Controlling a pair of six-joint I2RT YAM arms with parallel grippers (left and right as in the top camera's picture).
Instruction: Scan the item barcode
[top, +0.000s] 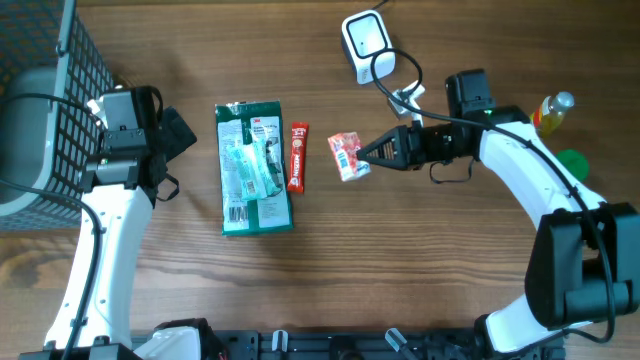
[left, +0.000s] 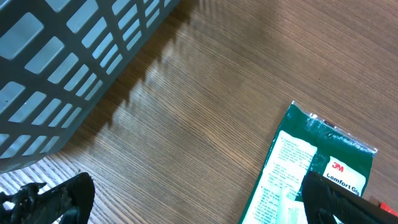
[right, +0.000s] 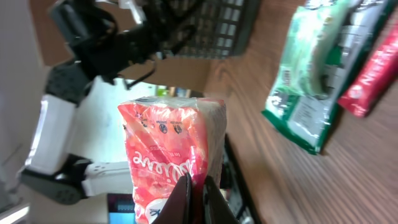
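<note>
Now the red packet hangs right of centre, pinched by its edge in your right gripper; tilt its barcode squarely toward the white scanner at the far side. Your left gripper waits, fingers apart.

The brown wooden table shows fine straight grain. The red-orange soft plastic tissue pack carries white lettering and a pale panel. The dark green flat plastic package has white label print and a small red logo. The slim red foil sachet bears white lettering. At the table's left edge, the grid-walled plastic basket looks dark grey, perhaps bluish.
</note>
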